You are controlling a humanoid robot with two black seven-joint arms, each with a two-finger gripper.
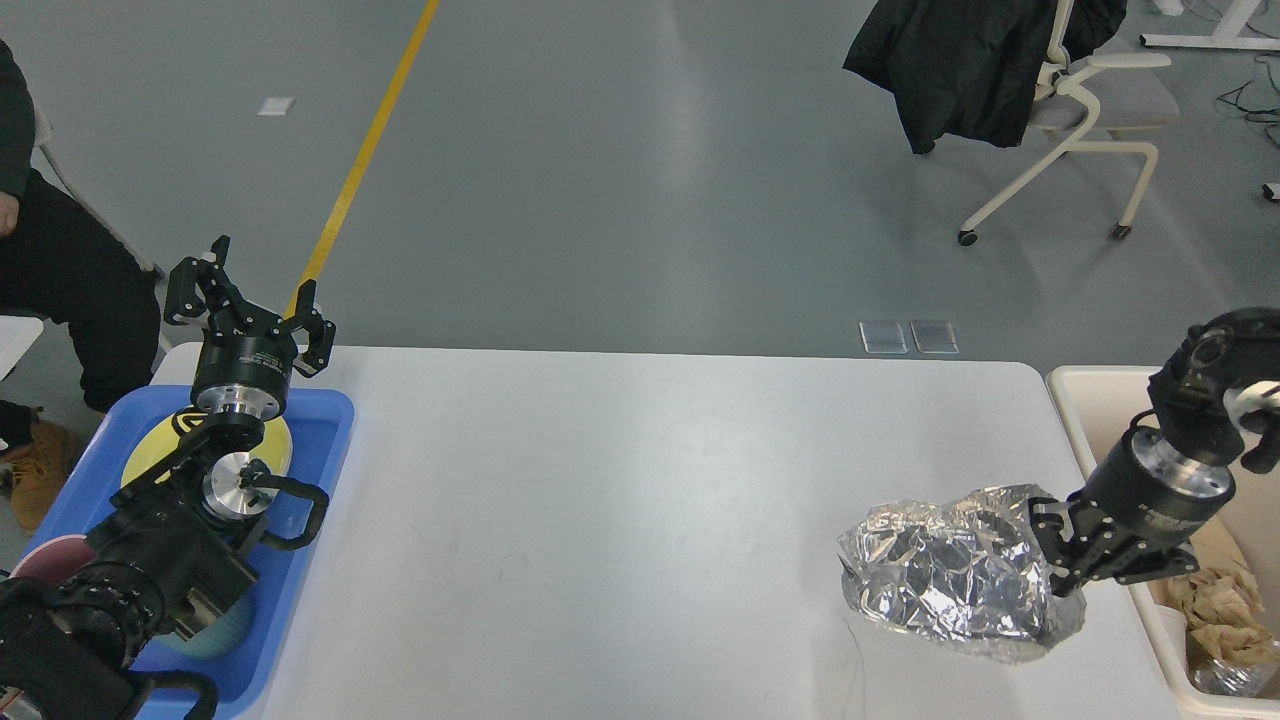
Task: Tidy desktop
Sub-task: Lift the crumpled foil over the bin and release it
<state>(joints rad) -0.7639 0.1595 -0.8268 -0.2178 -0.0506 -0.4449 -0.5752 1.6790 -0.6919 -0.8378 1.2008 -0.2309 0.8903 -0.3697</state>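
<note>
The white desktop point(620, 500) fills the middle of the head view. My right gripper point(1062, 562) is shut on a crumpled sheet of silver foil point(950, 575) and holds it over the desktop's right part, close to the cream bin point(1090, 420). My left gripper point(245, 290) is open and empty, raised above the far end of the blue tray point(315, 470) at the left edge of the desktop.
The blue tray holds a yellow plate point(150, 455), a dark red plate point(45, 560) and a teal bowl point(225, 630). The cream bin holds brown paper point(1215, 605). A seated person point(60, 270) is at the far left. A chair point(1080, 110) with a black coat stands behind.
</note>
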